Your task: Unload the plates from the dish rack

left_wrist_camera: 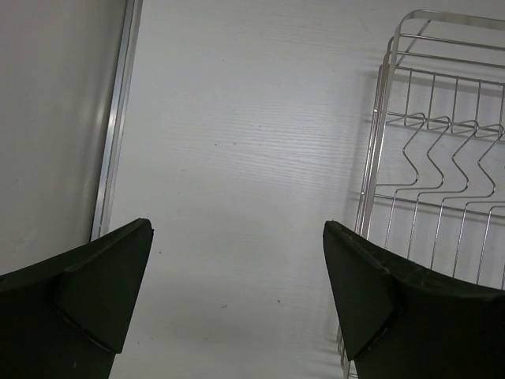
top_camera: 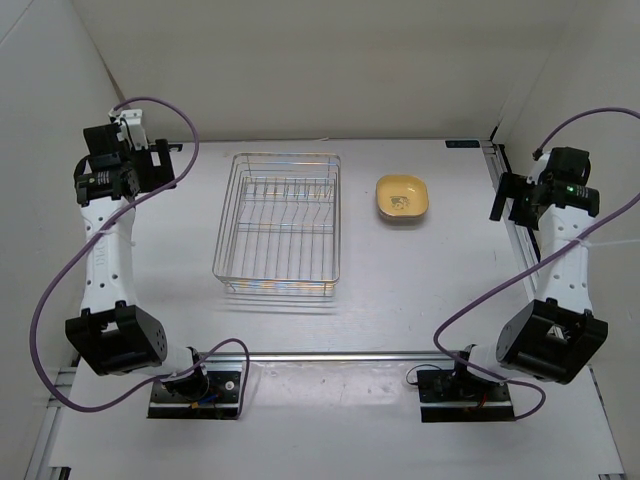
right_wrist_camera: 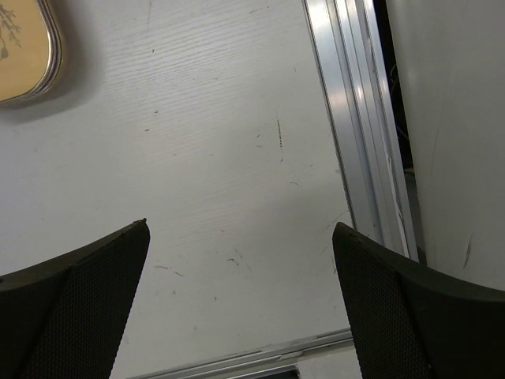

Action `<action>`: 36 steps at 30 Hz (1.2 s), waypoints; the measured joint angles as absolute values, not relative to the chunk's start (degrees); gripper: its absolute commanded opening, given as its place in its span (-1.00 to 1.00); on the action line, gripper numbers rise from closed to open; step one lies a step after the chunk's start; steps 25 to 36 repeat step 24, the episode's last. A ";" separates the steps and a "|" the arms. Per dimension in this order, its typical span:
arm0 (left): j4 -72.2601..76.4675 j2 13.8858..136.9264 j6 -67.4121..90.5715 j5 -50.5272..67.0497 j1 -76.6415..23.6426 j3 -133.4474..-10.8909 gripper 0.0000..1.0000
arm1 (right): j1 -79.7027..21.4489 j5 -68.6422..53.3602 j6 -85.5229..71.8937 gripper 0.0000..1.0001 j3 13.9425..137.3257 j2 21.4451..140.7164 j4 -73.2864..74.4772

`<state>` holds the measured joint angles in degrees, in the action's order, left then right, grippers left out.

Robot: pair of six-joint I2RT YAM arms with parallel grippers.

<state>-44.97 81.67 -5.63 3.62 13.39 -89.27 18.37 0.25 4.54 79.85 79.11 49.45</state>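
The silver wire dish rack stands in the middle of the table and holds no plates; its left side also shows in the left wrist view. A yellow plate lies flat on the table to the right of the rack, possibly a stack; its edge shows in the right wrist view. The tan-pink and purple plates are not in view. My left gripper is open and empty, raised left of the rack, with its gap showing in its own view. My right gripper is open and empty, right of the plate, with its gap showing in its own view.
White walls enclose the table at the back and sides. A metal rail runs across the near edge, another rail runs along the right side, and one along the left. Purple cables loop from both arms.
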 measured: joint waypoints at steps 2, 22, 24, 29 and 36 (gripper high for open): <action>-44.62 81.67 -5.63 3.66 13.37 -89.14 1.00 | 18.37 0.27 4.45 1.00 79.70 78.74 49.15; -44.10 81.52 -5.63 5.56 13.72 -85.82 1.00 | 18.35 -1.96 3.38 1.00 78.72 76.51 46.52; -44.10 81.52 -5.63 5.82 13.72 -85.82 1.00 | 18.35 -2.07 3.38 1.00 78.67 76.51 46.50; -44.10 81.52 -5.63 5.82 13.72 -85.82 1.00 | 18.35 -2.07 3.38 1.00 78.67 76.51 46.50; -44.10 81.52 -5.63 5.82 13.72 -85.82 1.00 | 18.35 -2.07 3.38 1.00 78.67 76.51 46.50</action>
